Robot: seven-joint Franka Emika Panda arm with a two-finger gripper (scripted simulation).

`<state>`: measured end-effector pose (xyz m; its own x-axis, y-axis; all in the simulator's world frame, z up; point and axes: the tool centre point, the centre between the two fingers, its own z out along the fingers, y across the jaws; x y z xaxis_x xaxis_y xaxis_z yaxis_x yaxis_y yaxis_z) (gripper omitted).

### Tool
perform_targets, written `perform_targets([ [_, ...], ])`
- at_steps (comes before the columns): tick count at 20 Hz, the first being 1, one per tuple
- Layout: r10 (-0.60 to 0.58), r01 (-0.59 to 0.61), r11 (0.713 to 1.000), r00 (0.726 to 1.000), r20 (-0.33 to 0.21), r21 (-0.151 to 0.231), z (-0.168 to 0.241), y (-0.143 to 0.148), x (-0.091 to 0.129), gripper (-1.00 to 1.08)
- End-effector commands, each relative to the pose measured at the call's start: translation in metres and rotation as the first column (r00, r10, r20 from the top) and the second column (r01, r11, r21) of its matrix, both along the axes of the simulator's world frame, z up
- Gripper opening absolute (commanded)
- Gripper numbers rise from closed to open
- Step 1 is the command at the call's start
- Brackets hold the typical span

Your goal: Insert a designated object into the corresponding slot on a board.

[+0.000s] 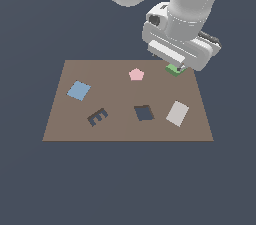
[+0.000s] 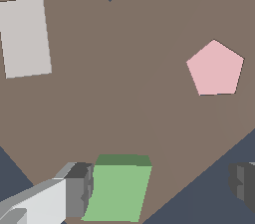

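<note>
Two fingers are standing apart in the wrist view, so the gripper [image 2: 162, 183] is open and holding nothing. One finger [image 2: 79, 188] is just beside the green block [image 2: 119, 193]; the other one is well apart from it, so the block is lying between the jaws but off centre. In the exterior view the block [image 1: 173, 70] is sitting at the far right corner of the board [image 1: 120, 129], under the gripper. It is looking small, flat, stiff and probably light; I would take it on two opposite side faces. The slot [image 1: 144, 113] is waiting nearer, left of the block.
</note>
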<state>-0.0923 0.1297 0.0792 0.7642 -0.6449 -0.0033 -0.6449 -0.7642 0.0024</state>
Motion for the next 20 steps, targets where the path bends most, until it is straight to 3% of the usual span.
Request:
perform_targets([
  [1, -0.056, 0.056, 0.998, 0.998, 0.001, 0.0, -0.006, 0.009, -0.003, 1.0],
  [11, -0.201, 0.201, 0.98, 0.98, 0.004, -0.001, -0.024, 0.036, -0.008, 1.0],
  [20, -0.243, 0.243, 0.97, 0.97, 0.004, 0.0, -0.029, 0.044, -0.008, 1.0],
])
